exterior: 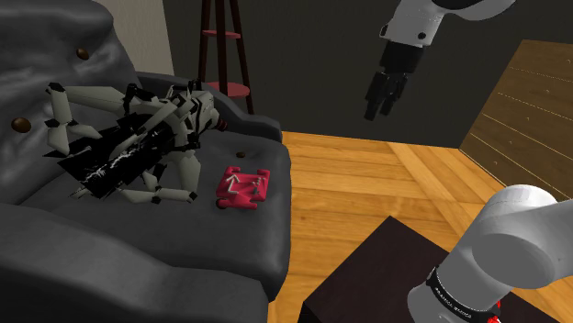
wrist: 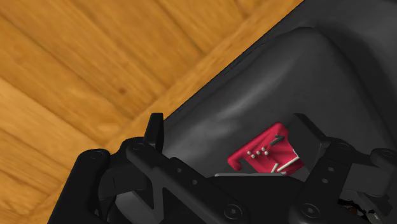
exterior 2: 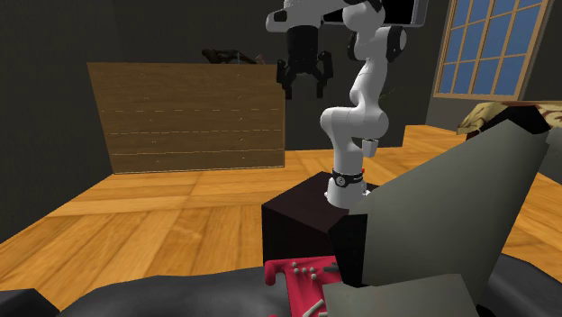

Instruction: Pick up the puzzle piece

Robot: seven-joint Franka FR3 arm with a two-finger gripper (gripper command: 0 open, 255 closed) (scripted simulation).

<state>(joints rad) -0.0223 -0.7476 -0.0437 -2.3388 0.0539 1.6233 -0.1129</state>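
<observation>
Spanning the area below the tool, the dark sofa carries a white-and-black toy figure. The gripper hangs high over the sofa seat, fingers spread, holding nothing. The red puzzle piece lies flat on the seat cushion, well below the gripper. Judged light, rigid and thin; pinch across opposite edges. Its white marks form no readable writing.

Item count: one gripper with two fingers. Below the gripper: one red puzzle piece, one black-and-white jointed figure, one dark sofa, one dark stand. Behind it: one wooden cabinet. Also one window.
</observation>
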